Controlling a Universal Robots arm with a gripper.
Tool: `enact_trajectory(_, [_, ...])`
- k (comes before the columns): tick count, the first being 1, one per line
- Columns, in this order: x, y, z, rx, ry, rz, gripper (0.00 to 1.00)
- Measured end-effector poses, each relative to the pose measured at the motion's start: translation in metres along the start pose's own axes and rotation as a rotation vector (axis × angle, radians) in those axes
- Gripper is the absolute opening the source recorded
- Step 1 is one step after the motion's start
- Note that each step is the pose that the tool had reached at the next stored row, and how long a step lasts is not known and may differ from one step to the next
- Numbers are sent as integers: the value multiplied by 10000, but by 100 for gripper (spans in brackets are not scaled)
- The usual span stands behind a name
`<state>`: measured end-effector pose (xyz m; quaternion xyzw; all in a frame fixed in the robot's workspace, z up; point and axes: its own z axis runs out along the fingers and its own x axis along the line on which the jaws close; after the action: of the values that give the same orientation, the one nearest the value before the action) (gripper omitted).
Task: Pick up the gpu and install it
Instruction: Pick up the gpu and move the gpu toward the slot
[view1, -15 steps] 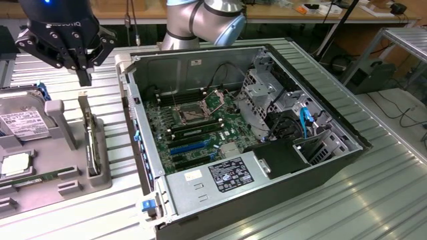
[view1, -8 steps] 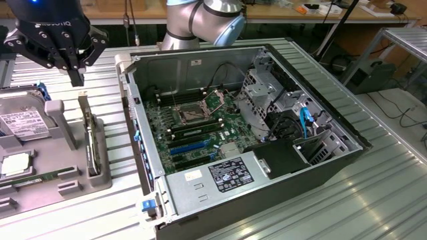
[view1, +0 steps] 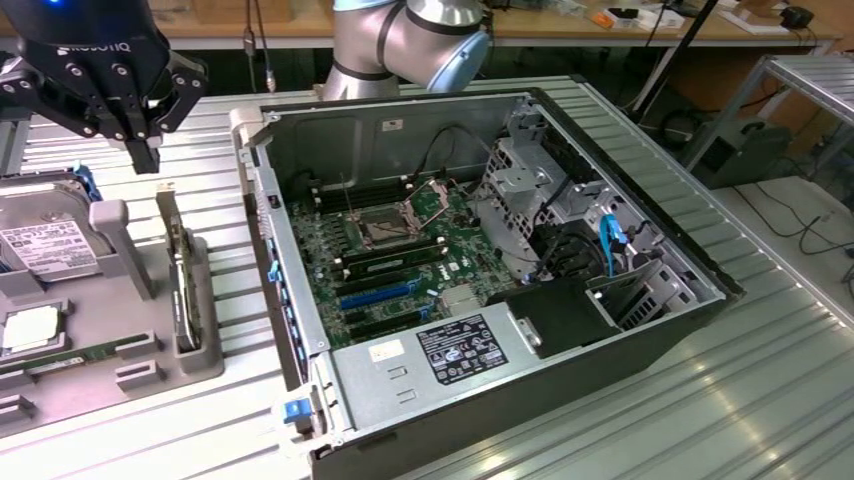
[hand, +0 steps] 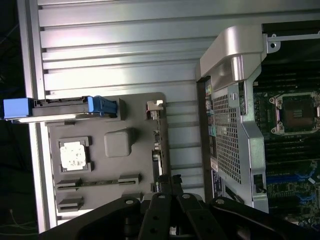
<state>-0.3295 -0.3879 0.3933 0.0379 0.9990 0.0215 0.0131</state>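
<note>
at the exterior view's left, the hard drive (view1: 54, 245) and the gpu (view1: 174, 262) stand on edge in the grey holder (view1: 200, 355) on the worktop (view1: 747, 400). the fingers (view1: 144, 150) hang above the gpu, closed on nothing. to the right lies the open computer case (view1: 641, 340). the gpu is neither picked up nor installed yet.
</note>
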Motion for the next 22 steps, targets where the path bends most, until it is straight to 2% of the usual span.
enact_trajectory(11, [0, 0, 0, 0, 0, 0, 11])
enact_trajectory(13, [0, 0, 0, 0, 0, 0, 24])
enact_trajectory(14, [0, 0, 0, 0, 1, 0, 24])
enact_trajectory(16, [0, 0, 0, 1, 1, 0, 36])
enact_trajectory(22, [0, 0, 0, 1, 0, 0, 36])
